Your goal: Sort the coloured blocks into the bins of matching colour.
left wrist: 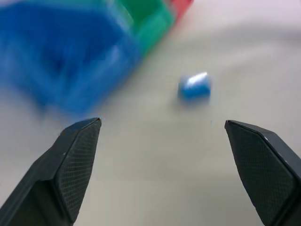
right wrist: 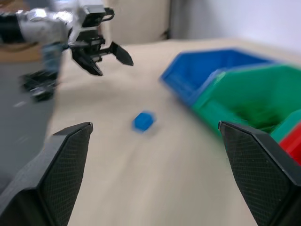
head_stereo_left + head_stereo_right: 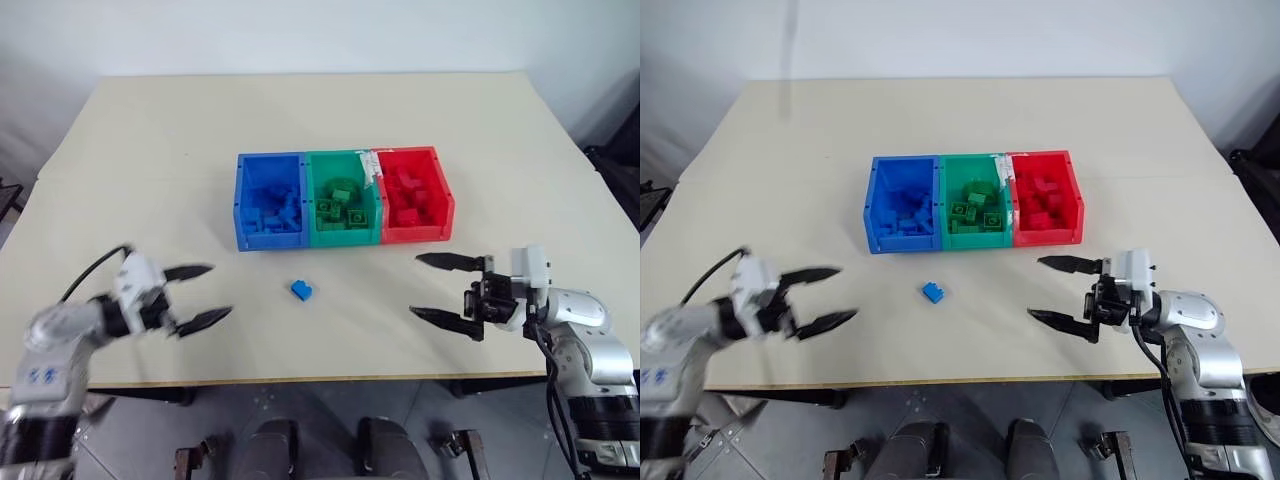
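- Left gripper and right gripper hang over the near table edge, jaws spread wide, empty, likely readied for a pick
- One blue block lies loose between them, nothing blocking it
- Beyond, blue bin, green bin, red bin hold sorted bricks

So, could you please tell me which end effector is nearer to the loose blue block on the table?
Left, narrowly. The left end effector hangs open to the blue block's left; the right end effector hangs open slightly farther off on its right. Neither touches it.
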Motion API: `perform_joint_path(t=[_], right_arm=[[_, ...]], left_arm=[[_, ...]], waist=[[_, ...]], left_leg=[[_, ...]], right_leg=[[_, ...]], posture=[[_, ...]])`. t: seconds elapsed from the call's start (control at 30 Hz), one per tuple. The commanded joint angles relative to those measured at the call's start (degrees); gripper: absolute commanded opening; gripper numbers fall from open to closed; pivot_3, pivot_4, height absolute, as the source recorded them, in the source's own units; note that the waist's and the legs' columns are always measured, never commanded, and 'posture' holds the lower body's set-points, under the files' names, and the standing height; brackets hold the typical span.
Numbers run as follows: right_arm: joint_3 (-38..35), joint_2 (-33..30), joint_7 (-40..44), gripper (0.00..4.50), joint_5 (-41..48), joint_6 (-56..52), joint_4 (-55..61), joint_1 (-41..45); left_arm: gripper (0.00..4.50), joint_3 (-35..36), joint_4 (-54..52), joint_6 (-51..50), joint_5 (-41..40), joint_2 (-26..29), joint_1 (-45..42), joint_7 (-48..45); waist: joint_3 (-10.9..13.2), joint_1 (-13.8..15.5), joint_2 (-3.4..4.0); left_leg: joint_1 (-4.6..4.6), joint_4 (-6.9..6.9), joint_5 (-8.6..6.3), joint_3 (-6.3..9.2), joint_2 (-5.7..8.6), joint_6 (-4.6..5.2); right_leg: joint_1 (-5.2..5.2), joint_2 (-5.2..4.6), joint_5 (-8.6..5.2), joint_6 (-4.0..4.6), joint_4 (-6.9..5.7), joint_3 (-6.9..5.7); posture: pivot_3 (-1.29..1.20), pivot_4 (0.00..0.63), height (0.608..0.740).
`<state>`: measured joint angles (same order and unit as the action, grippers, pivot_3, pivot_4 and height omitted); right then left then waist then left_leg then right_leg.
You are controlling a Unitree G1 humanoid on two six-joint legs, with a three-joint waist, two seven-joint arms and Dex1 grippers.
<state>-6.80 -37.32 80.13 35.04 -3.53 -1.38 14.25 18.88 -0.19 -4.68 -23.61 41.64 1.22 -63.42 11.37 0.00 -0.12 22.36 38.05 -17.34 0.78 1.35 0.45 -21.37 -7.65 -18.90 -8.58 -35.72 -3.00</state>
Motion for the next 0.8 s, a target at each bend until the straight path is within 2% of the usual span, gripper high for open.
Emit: perform_joint_path(t=[0.03, 0.2, 0.37, 0.53, 0.8], right_arm=[[1.3, -1.2, 4.8, 4.5, -1.0, 1.5, -2.3, 2.1], [1.3, -1.4, 7.3, 4.5, -1.7, 2.4, -5.0, 3.9], [0.0, -3.2, 8.1, 4.5, -2.2, 2.6, -5.9, 3.2], [-1.8, -4.6, 6.5, 4.5, -1.7, 2.8, -4.5, 0.3], [-4.9, -4.5, 2.1, 4.5, -1.0, 2.0, 1.7, -6.1]], left_arm=[[4.47, 4.4, -0.2, 6.4, 1.1, 1.5, 3.4, -0.1], [4.47, 3.0, -3.2, 5.9, 0.3, 1.6, 3.7, 0.6], [4.47, -6.6, -11.1, -3.1, 4.1, 2.0, -0.1, 4.9], [4.47, -14.2, -15.9, -11.8, 3.9, -3.3, -8.6, 11.8], [4.47, -25.4, -11.2, -18.3, 10.9, -10.4, -18.3, 19.3]], waist=[[0.0, 0.4, 0.0], [0.0, 1.2, 0.0], [0.0, 1.3, 0.0], [0.0, 1.4, 0.0], [0.0, 1.3, 0.0]], left_leg=[[0.0, 0.02, 0.0, 0.05, 0.0, 0.0], [-0.01, 0.04, -0.02, 0.01, 0.0, -0.04], [0.0, 0.01, -0.05, 0.01, -0.01, -0.07], [0.01, 0.05, -0.04, -0.04, -0.02, -0.07], [-0.01, 0.07, -0.03, -0.2, -0.05, -0.06]], right_leg=[[0.01, -0.01, 0.0, 0.01, 0.1, -0.05], [-0.01, -0.06, 0.07, 0.14, 0.1, -0.03], [-0.05, -0.04, 0.08, 0.15, 0.08, -0.04], [-0.05, 0.03, 0.09, 0.14, -0.14, -0.04], [-0.06, 0.13, 0.09, 0.12, -0.21, 0.0]], posture=[[0.0, 0.15, 0.74], [0.0, 0.15, 0.74], [0.0, 0.15, 0.74], [0.0, 0.15, 0.74], [0.0, 0.15, 0.74]])
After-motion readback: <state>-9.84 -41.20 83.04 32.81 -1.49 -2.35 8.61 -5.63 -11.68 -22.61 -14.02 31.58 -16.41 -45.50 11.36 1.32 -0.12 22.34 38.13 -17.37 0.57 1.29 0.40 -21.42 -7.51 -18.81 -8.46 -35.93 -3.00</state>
